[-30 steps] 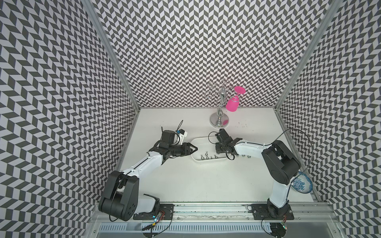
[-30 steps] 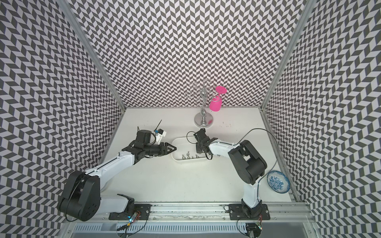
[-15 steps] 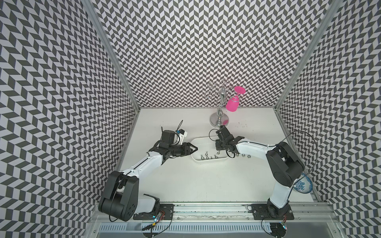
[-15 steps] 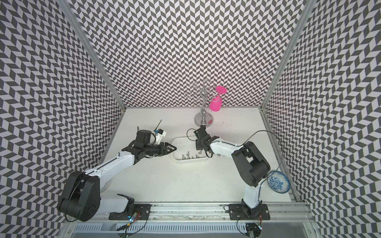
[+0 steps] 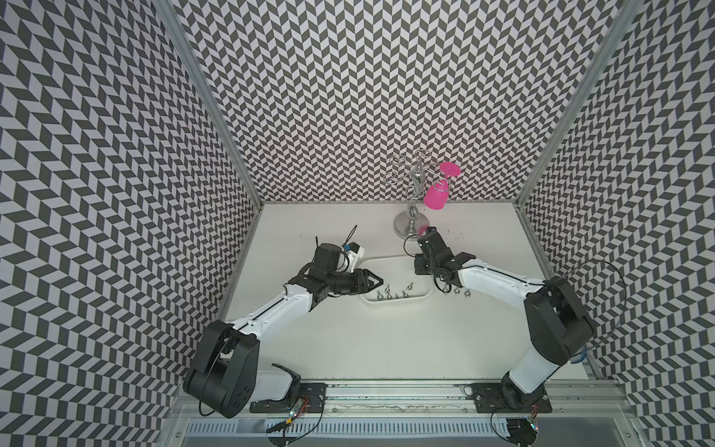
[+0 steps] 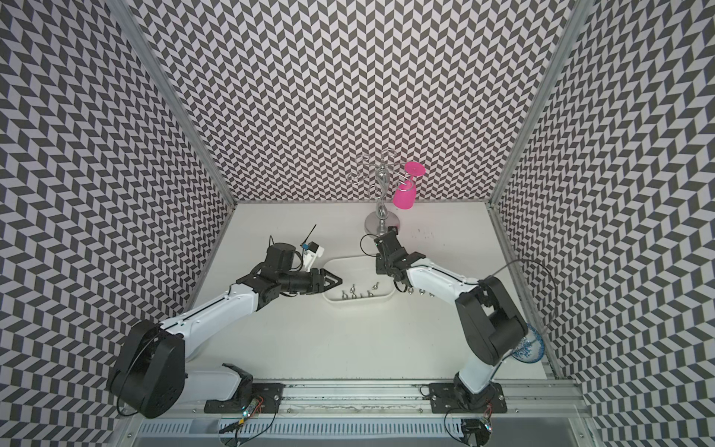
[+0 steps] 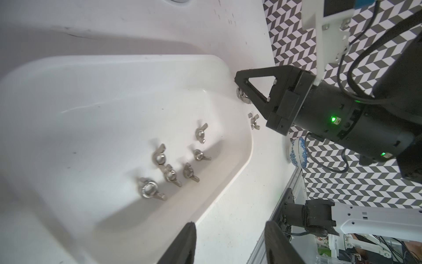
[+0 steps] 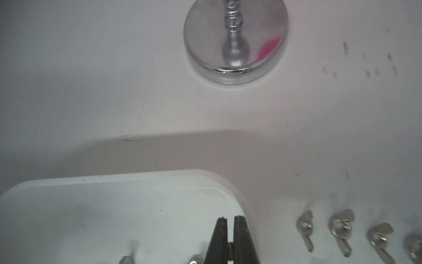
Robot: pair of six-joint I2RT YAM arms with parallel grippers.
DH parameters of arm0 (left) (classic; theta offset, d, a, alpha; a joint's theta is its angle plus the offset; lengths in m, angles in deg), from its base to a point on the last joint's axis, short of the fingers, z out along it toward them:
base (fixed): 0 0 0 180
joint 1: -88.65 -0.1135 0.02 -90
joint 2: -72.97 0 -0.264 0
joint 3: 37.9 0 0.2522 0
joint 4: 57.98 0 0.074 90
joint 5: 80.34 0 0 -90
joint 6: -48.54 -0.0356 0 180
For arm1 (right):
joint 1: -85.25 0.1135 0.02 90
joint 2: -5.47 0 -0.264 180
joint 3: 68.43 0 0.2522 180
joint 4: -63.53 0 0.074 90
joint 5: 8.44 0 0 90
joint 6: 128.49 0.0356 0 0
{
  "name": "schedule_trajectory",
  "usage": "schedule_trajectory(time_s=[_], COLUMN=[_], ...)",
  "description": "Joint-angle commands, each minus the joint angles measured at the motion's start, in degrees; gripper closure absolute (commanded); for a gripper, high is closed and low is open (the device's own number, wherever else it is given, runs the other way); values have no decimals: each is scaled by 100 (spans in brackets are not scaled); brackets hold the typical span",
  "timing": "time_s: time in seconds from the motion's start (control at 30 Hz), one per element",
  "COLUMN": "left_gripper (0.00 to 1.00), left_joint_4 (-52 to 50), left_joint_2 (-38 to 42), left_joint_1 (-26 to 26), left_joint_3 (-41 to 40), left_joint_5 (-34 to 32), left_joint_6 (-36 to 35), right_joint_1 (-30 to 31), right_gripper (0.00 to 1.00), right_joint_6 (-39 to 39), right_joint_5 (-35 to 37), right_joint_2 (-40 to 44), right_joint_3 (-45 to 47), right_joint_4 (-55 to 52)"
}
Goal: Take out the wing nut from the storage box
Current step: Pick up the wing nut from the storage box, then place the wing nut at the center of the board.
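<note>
right hand (image 8: 230, 220) clenched on wing nut (image 7: 242, 97) | above storage box (image 7: 137, 56) corner rim | left hand (image 5: 379, 279) released

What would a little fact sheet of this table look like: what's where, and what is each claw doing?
storage box: white tray, mid-table
wing nuts in box: six
wing nuts on table: four, beside box
left gripper: open, empty, at box end
right gripper: shut on a wing nut by box rim
background: silver rack, pink glass hanging
</note>
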Motion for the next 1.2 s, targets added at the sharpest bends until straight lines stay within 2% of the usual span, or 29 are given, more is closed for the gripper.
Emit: schedule_trajectory(time_s=[0.0, 0.23, 0.4, 0.57, 1.17], left_gripper=[48, 48, 48, 49, 49], left_joint_4=[497, 808, 824, 877, 618], left_joint_2=[-158, -941, -1572, -1898, -1745], left_joint_1=[515, 1789, 2258, 2419, 2388], left_joint_3=[254, 914, 1387, 1460, 1425], left_joint_5=[-141, -445, -470, -413, -505], left_joint_6=[264, 495, 398, 408, 219], right_joint_1=[-604, -1988, -2373, -2404, -2536], right_gripper=[100, 100, 100, 100, 100], right_joint_6=[328, 488, 639, 698, 547], right_joint_5=[224, -123, -443, -488, -644], right_joint_2=[657, 1392, 1544, 1475, 1132], right_joint_3=[550, 1708, 2214, 2427, 2493], right_joint_4=[43, 158, 303, 350, 460])
